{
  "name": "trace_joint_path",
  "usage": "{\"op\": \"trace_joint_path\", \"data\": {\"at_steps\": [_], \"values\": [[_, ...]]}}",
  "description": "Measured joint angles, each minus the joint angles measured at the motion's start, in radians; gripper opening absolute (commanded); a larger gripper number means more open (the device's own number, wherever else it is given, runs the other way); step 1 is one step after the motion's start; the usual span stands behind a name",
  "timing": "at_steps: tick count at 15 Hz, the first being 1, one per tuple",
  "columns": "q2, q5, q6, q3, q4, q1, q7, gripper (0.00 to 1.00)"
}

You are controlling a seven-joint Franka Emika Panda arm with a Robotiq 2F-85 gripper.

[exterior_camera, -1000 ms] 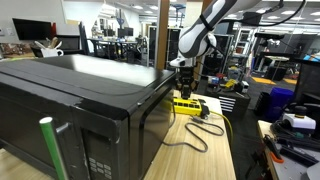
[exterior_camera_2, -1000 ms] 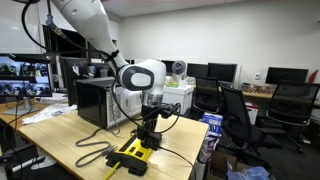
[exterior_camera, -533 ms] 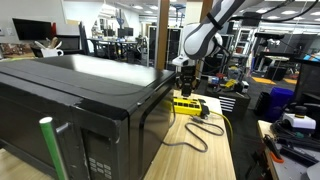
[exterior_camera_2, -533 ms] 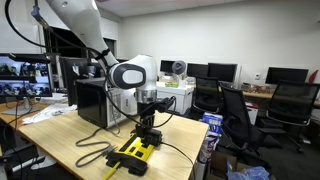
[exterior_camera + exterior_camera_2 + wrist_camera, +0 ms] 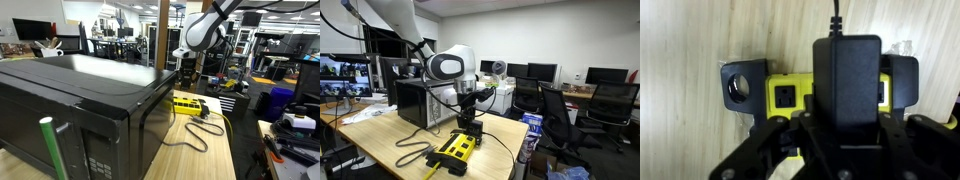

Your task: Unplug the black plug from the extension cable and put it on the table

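One black plug (image 5: 847, 70) gripped by end effector (image 5: 845, 135), one extension cable (image 5: 454, 150)

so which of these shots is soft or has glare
Wrist view: the gripper fingers at the bottom edge are blurred, and the small black plug head and long yellow power strip look slightly soft. In an exterior view, the large black box has pale glare across its glossy top.

I count one yellow extension cable (image 5: 457, 150), one black plug (image 5: 848, 75), one wooden table (image 5: 375, 138), one big black box (image 5: 80, 95) and one green pole (image 5: 48, 150).
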Motion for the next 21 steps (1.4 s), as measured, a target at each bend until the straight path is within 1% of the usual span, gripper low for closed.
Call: {"op": "trace_joint_path", "data": {"at_steps": [3, 7, 9, 13, 16, 18, 21], "values": [[-0.017, -0.032, 0.0, -0.015, -0.022, 0.018, 0.018, 0.16], [-0.039, -0.038, 0.001, -0.016, -0.039, 0.03, 0.021, 0.16], [-0.041, -0.044, 0.007, -0.019, -0.039, 0.036, 0.044, 0.16], [-0.025, -0.115, 0.054, -0.05, -0.032, 0.048, 0.149, 0.16], [0.015, -0.174, 0.086, -0.086, -0.01, 0.052, 0.229, 0.16], [0.051, -0.175, 0.087, -0.094, 0.015, 0.042, 0.249, 0.16], [0.102, -0.111, 0.042, -0.072, 0.06, 0.006, 0.25, 0.16]]}}
